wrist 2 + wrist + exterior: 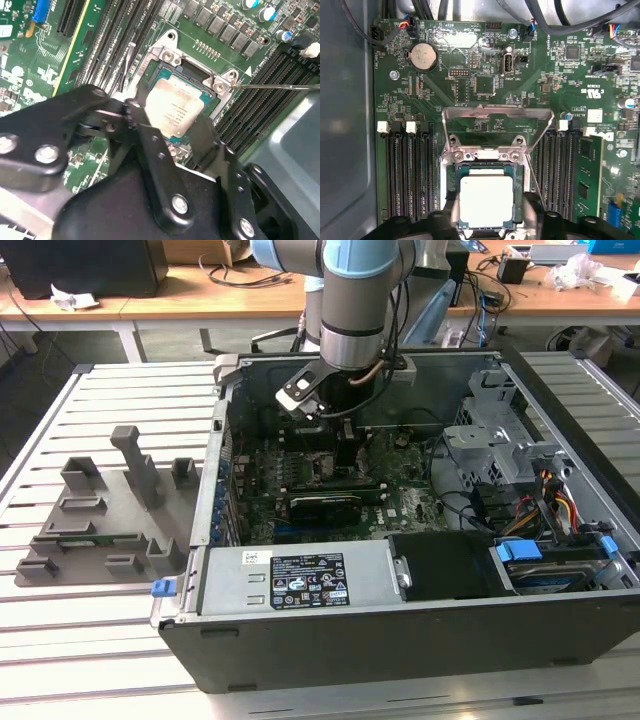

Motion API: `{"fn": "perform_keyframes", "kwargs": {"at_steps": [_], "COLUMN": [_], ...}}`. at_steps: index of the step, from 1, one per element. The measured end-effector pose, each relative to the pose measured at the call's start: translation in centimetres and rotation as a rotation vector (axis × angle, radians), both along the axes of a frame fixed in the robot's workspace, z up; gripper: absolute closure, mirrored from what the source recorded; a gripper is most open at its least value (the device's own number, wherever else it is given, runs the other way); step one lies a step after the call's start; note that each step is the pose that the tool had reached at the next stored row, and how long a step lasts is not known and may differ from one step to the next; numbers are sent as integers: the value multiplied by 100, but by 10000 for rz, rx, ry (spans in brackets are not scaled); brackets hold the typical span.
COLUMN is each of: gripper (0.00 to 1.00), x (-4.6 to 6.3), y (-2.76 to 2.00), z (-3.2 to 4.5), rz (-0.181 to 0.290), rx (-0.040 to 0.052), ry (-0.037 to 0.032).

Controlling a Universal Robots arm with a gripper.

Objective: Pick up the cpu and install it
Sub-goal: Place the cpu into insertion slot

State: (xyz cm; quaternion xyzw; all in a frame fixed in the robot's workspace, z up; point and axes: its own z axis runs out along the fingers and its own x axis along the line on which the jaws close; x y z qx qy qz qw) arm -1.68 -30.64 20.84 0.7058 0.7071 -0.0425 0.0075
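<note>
I have the light blue and silver robot arm reaching down from the upper middle of the frame into the open black computer case. The case lies on the slatted metal table and takes up the centre and the exterior view's right. At the exterior view's left, on the table just beside the case, sits the grey plastic holder tray with its upright blocks.

In the second wrist view the black gripper is closing around the cpu, a small flat square chip with a silvery metal top and a thin darker rim. One finger stands just off each of two opposite edges. The cpu is at the silver-framed processor socket on the green motherboard. I cannot tell whether it already rests in the socket or is just above it. A thin wire lever runs off from the socket's corner.

In the first wrist view the cpu lines up squarely with the socket opening. The socket's silvery metal load plate stands tilted open beyond it. Rows of black memory slots flank the socket on both sides. A round silver coin battery sits well apart, near the board's edge.
</note>
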Motion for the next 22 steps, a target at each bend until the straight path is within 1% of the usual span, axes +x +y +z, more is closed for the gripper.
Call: {"fn": "perform_keyframes", "kwargs": {"at_steps": [1, 2, 4, 8, 10, 13, 16, 18, 20, 22], "gripper": [40, 52, 64, 89, 89, 89, 89, 89, 89, 89], "x": [0, 0, -4, -67, -67, -64, 26, 63, 69, 74], "y": [5, 5, 6, 1, 1, -1, 0, -1, 1, 4], "z": [7, 9, 9, 3, -11, -42, -56, -55, -54, -35], "rz": [-1, 2, -1, 0, -1, 2, 1, 1, 0, 1], "rx": [-32, -49, -55, -2, 18, 11, 17, 15, 19, 43], "ry": [0, 0, -1, 0, -1, 14, 52, 63, 62, 49]}}
